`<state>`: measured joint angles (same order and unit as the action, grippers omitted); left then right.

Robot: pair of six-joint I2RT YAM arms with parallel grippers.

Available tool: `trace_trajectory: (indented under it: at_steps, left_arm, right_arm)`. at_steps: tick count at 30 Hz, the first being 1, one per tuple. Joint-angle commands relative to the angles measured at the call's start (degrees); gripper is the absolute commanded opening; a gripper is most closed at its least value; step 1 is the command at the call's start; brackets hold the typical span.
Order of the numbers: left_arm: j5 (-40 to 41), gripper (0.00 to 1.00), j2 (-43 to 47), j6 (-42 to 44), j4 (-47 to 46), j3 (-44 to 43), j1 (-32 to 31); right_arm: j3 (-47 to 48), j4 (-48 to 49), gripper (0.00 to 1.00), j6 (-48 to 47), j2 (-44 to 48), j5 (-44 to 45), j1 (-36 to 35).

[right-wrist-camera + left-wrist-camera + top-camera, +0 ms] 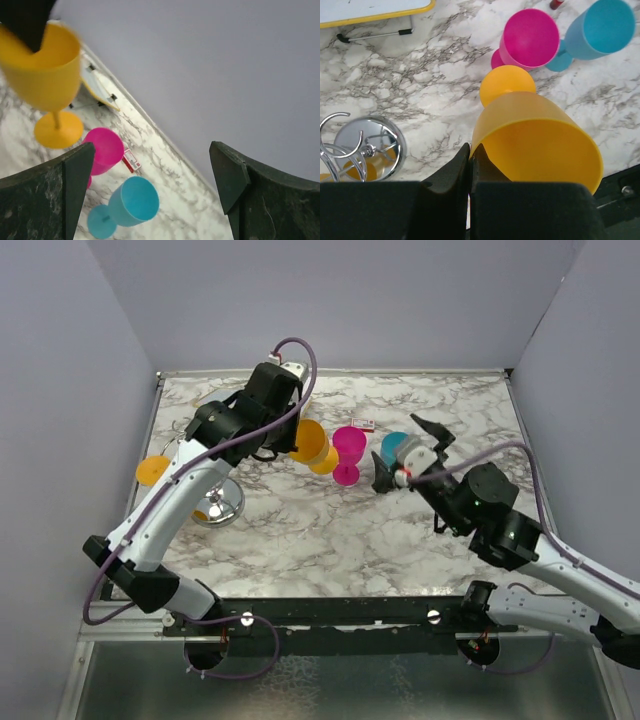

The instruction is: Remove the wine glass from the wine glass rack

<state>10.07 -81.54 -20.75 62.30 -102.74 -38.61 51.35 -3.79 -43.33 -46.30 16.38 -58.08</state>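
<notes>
Pinching the rim of the orange wine glass [535,150], the left hand [470,155] has its two fingers shut tight on the thin edge of the cup. The glass is held tilted under the hand, with its round foot [507,85] off to one side of the cup. It is off the wine glass rack [370,150] and well apart from it, near the middle of the top picture. The foot hangs well clear of the bench [300,540]. The shiny rack sits at the lower left of the left wrist picture, with its thin wire arms curling up from the round base. A pink glass [530,37] stands just beside the orange one, and a blue glass [605,25] is next to the pink one, at the upper right. The right hand [151,150] has its fingers [45,190] spread wide apart and holds nothing; it is near the blue glass. A white board [370,10] with a yellow edge lies at the upper left. Another orange round shape [152,470] shows left of the rack.
</notes>
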Motion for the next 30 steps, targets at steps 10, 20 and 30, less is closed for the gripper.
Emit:
trace_trajectory:
  at_steps: [10,20,30]
  left_arm:
    - [2.55,0.0,-8.55,3.53,1.88,-3.23,3.67]
    - [0.73,0.0,-15.34,5.57,1.09,-3.25,7.16]
    - [-1.79,0.0,-22.29,5.21,-4.21,-2.56,9.78]
  right_arm:
    - [21.84,-14.47,1.0,41.95,-13.86,16.52,8.1]
    - [31.11,-25.79,1.0,48.73,-19.95,-11.57,21.49]
    - [29.09,-25.01,0.99,50.36,-17.61,-16.33,22.66]
